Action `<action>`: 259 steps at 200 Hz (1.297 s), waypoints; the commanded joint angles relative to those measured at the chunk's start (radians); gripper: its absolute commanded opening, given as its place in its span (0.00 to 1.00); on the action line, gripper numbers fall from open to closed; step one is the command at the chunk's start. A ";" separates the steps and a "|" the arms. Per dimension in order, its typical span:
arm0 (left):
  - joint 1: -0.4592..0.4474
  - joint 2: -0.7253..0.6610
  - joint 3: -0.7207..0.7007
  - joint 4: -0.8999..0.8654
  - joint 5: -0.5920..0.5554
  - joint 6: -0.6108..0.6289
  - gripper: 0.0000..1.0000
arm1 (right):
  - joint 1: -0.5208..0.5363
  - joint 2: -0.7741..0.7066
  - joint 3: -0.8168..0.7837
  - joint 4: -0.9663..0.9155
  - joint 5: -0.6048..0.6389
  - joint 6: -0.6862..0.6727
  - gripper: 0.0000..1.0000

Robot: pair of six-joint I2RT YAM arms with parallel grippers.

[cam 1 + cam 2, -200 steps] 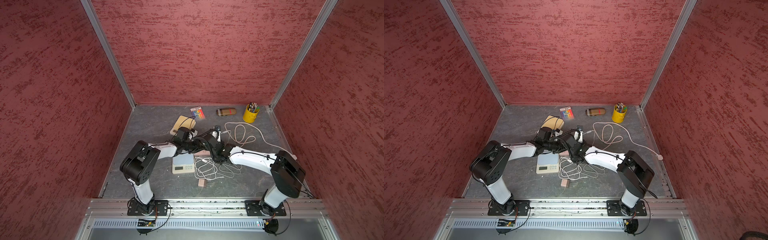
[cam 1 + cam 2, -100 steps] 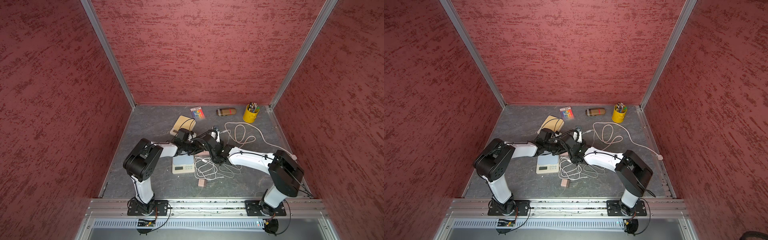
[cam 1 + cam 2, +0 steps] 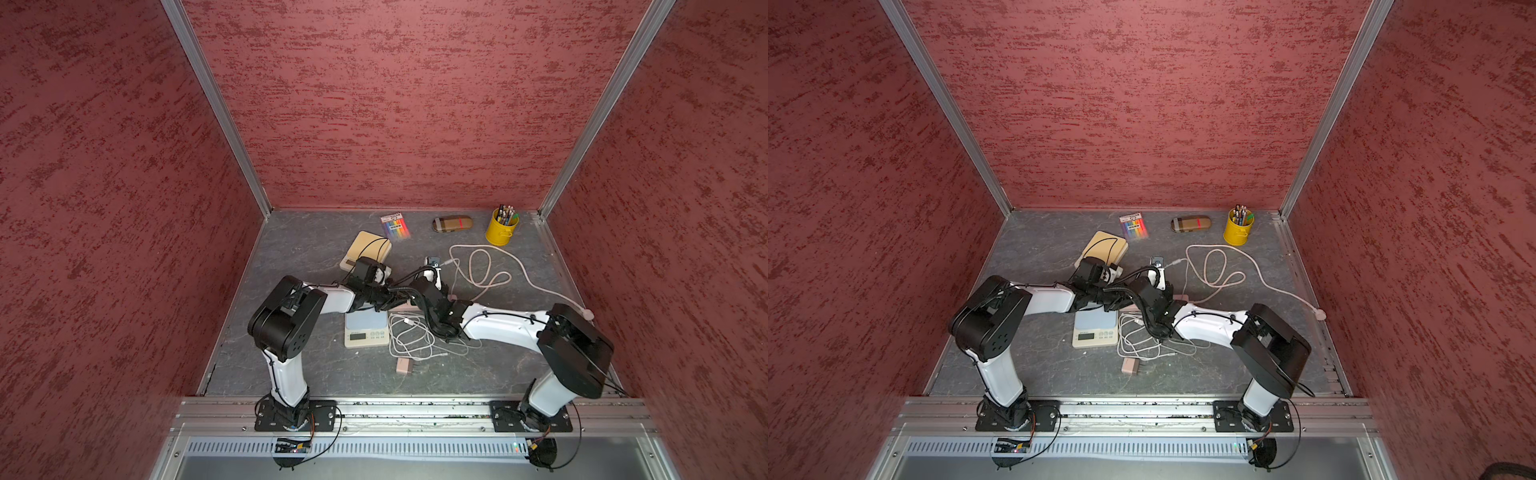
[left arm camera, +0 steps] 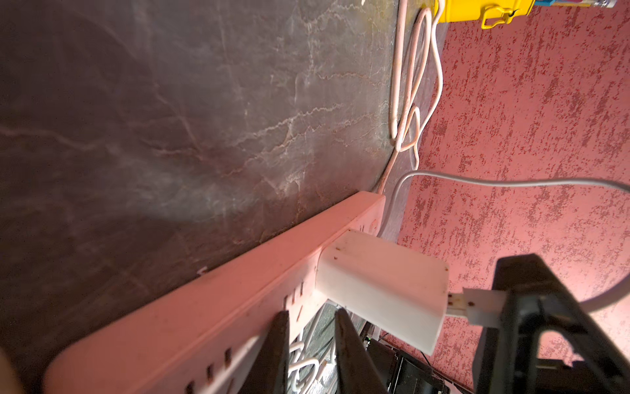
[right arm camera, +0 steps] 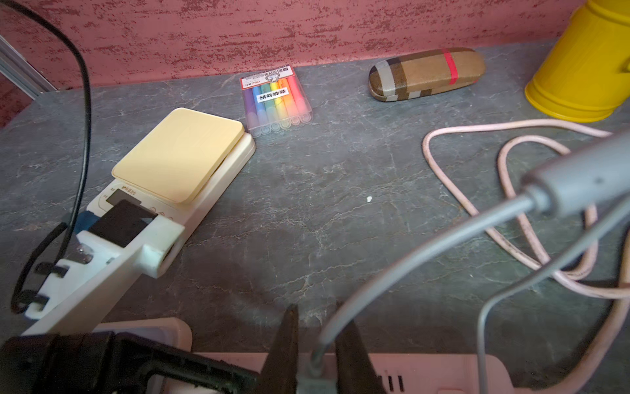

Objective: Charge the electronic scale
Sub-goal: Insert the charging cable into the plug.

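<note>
Since a second ago the left arm's elbow has been drawn slightly inward and back, and the right wrist toward the front, while the left wrist has hardly been shifted. At the left gripper the jaws are seen slightly parted, with nothing between them, their tips set at the edge of the pink strip. A white charger is seated in the strip. At the right gripper the jaws are clenched on the plug that is pushed into the charger's end, and a grey cable is led up from it.

In both top views the blue scale is found on the table just in front of the two grippers, display toward the arm bases. The beige scale is placed farther back, behind the left wrist. Which scale is meant cannot be told.

A white coil is laid just right of the blue scale, with a pink adapter in front of it. The strip's pink cord is looped toward the yellow cup at the back right; a case and markers are lined along the back wall.
</note>
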 commanded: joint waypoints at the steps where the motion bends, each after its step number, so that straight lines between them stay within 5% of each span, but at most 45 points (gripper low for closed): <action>1: 0.009 0.020 -0.002 0.033 0.020 -0.015 0.24 | 0.022 -0.016 -0.084 0.051 -0.098 -0.013 0.00; 55: 0.013 0.018 0.001 0.031 0.009 -0.019 0.22 | 0.022 -0.070 -0.227 0.256 -0.188 -0.041 0.00; 116: 0.015 0.036 0.011 0.074 0.014 -0.038 0.21 | 0.022 0.002 -0.211 0.217 -0.197 -0.055 0.00; 259: 0.052 0.104 0.036 0.120 0.040 -0.089 0.18 | 0.156 0.119 -0.267 0.161 0.030 -0.112 0.00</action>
